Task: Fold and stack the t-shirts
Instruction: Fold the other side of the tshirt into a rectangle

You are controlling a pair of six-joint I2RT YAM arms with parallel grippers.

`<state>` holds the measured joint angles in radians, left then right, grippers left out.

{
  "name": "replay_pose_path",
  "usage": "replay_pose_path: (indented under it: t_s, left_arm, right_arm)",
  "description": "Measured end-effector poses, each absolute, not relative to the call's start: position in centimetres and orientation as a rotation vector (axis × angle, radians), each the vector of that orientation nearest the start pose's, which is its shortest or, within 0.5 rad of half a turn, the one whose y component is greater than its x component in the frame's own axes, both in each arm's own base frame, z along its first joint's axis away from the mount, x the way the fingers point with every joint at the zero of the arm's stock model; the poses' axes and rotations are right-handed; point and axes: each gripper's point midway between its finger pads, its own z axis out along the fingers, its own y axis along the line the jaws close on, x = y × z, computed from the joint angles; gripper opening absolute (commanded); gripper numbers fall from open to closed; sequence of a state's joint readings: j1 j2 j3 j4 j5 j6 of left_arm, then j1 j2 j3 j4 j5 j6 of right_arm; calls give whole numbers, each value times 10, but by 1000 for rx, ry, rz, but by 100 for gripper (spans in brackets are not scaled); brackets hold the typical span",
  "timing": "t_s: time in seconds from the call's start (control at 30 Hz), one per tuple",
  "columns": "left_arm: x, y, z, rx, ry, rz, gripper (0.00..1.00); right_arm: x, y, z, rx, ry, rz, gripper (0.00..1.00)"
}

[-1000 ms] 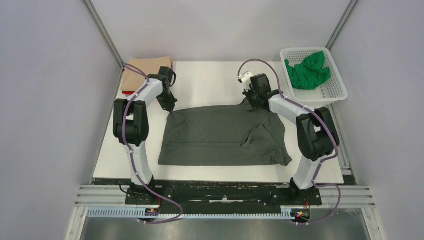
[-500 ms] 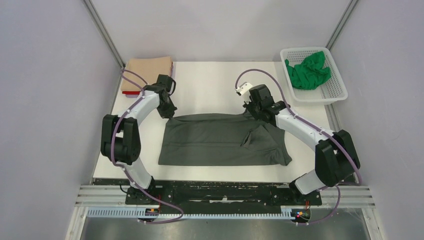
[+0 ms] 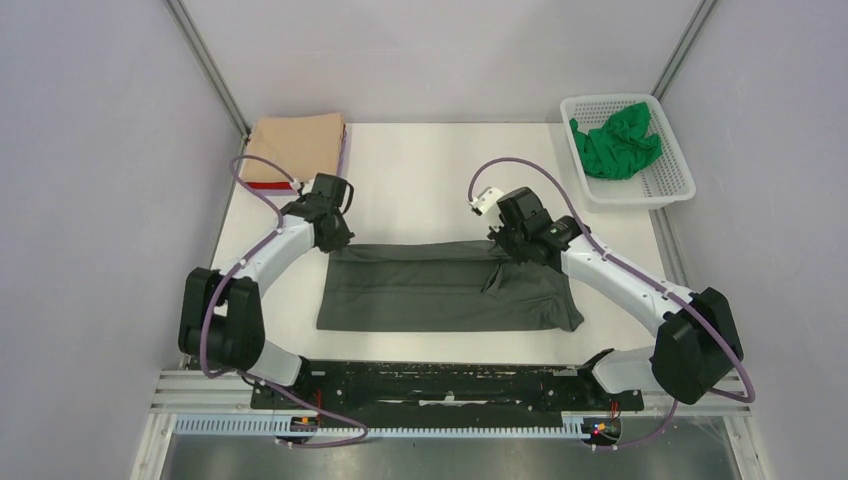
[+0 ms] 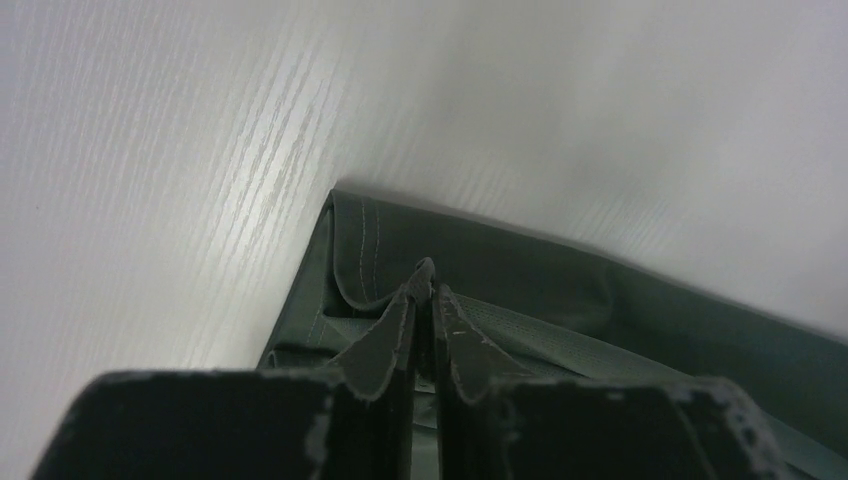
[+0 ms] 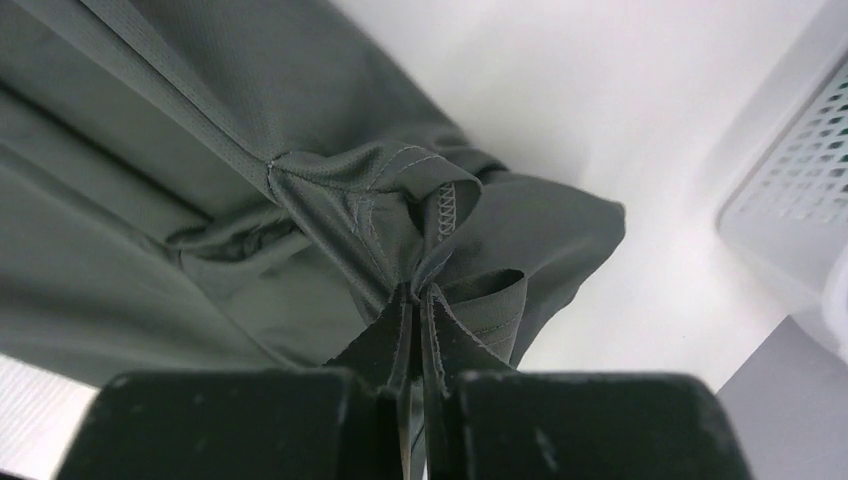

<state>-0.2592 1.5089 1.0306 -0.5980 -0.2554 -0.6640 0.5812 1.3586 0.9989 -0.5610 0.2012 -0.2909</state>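
Note:
The dark grey t-shirt lies across the middle of the table, its far edge doubled over towards me. My left gripper is shut on its far left corner. My right gripper is shut on its far right corner. A folded tan t-shirt lies on a folded red one at the far left corner. The bright green t-shirt is crumpled in the basket. The pale lilac t-shirt shows at the edges of the stack, under the red one.
The white mesh basket stands at the far right corner and shows in the right wrist view. Grey walls close in the table on both sides and at the back.
Both grippers have moved towards me with the shirt's far edge, folding it over the near half. The visible shirt has become much shorter front to back.

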Motion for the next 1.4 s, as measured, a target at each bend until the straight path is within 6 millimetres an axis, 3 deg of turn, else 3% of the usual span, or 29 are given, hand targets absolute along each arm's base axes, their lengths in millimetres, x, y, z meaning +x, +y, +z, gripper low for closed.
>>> replay_pose_path:
  t_s: [0.1, 0.17, 0.2, 0.27, 0.3, 0.33, 0.37, 0.4, 0.47, 0.53, 0.67, 0.73, 0.8, 0.87, 1.0, 1.17, 1.33, 1.4]
  left_arm:
    - [320, -63, 76, -600, 2506, 22, 27]
    - [310, -57, 72, -606, 2500, 43, 30]
    - [306, -55, 71, -607, 2498, 48, 42]
    - [299, -53, 70, -611, 2492, 49, 48]
    - [294, -52, 72, -616, 2486, 44, 51]
    - [289, -51, 75, -621, 2481, 40, 60]
    - [285, -50, 79, -627, 2476, 34, 85]
    - [280, -49, 85, -636, 2468, 30, 99]
    - [271, -43, 103, -668, 2426, 31, 100]
    - [268, -38, 125, -692, 2361, 19, 100]
    - [289, -49, 166, -682, 2220, -118, 100]
    - [304, -65, 171, -654, 2206, -217, 100]
    - [317, -80, 163, -628, 2237, -284, 100]
    - [328, -97, 142, -603, 2308, -346, 100]
    - [329, -117, 98, -585, 2461, -401, 100]
    - [316, -118, 66, -596, 2559, -375, 100]
    - [312, -110, 51, -617, 2593, -302, 100]
    - [312, -105, 48, -625, 2592, -265, 100]
  right_arm:
    - [288, 141, 112, -1002, 2320, -116, 4]
    - [278, 143, 105, -1024, 2347, -90, 12]
    - [271, 144, 99, -1040, 2368, -62, 21]
    - [254, 147, 89, -1079, 2416, 15, 56]
    - [240, 151, 83, -1117, 2447, 86, 60]
    - [230, 152, 80, -1119, 2479, 128, 68]
    - [219, 153, 79, -1136, 2509, 176, 80]
    - [210, 153, 80, -1151, 2527, 209, 97]
    - [197, 154, 89, -1165, 2542, 262, 98]
    - [198, 159, 108, -1162, 2486, 297, 98]
    - [224, 168, 146, -1040, 2309, 286, 98]
    - [240, 169, 152, -949, 2275, 271, 98]
    - [256, 168, 148, -849, 2278, 285, 98]
    - [272, 166, 135, -741, 2305, 327, 98]
    - [281, 164, 99, -632, 2406, 441, 98]
    - [243, 189, 65, -777, 2483, 669, 98]
    - [196, 210, 43, -998, 2536, 782, 98]
    - [188, 209, 40, -1023, 2560, 784, 98]
